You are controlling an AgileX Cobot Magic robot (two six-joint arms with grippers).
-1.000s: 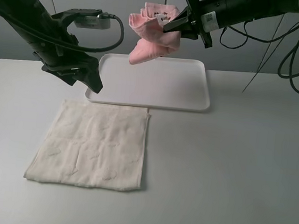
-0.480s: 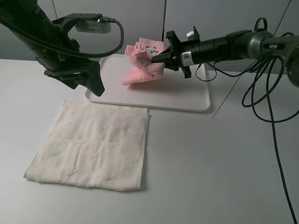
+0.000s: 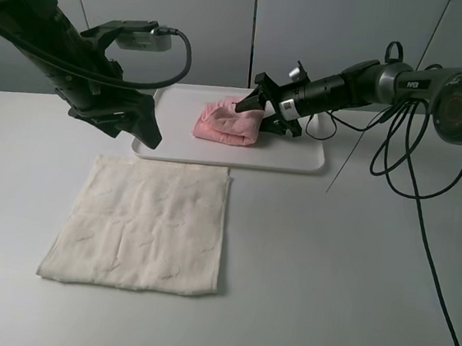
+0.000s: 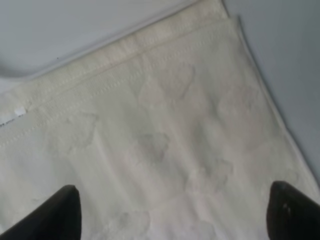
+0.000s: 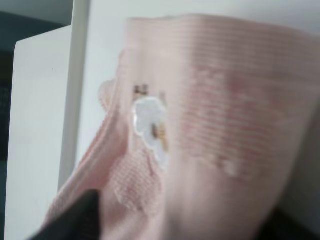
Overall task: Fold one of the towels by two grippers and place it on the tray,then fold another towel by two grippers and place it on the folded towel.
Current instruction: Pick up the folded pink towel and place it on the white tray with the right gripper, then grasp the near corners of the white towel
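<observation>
A pink towel (image 3: 226, 124), folded into a thick bundle, lies on the white tray (image 3: 303, 156) at the back of the table. My right gripper (image 3: 261, 116) is at the towel's right edge, its jaws spread apart around the cloth. The right wrist view is filled with the pink towel (image 5: 215, 115), which lies between the dark fingertips (image 5: 80, 215). A cream towel (image 3: 143, 222) lies flat on the table in front of the tray. My left gripper (image 3: 142, 128) hovers open and empty above its far edge. The left wrist view shows the cream towel (image 4: 165, 130) between the spread fingertips (image 4: 62, 210).
The grey table (image 3: 353, 268) extends to the right of the cream towel. Black cables (image 3: 406, 158) hang from the right arm behind and to the right of the tray. A grey wall stands behind the table.
My right gripper came down with the pink towel from above the tray. The towel now rests on the tray in a flatter bundle. The left arm has not moved.
</observation>
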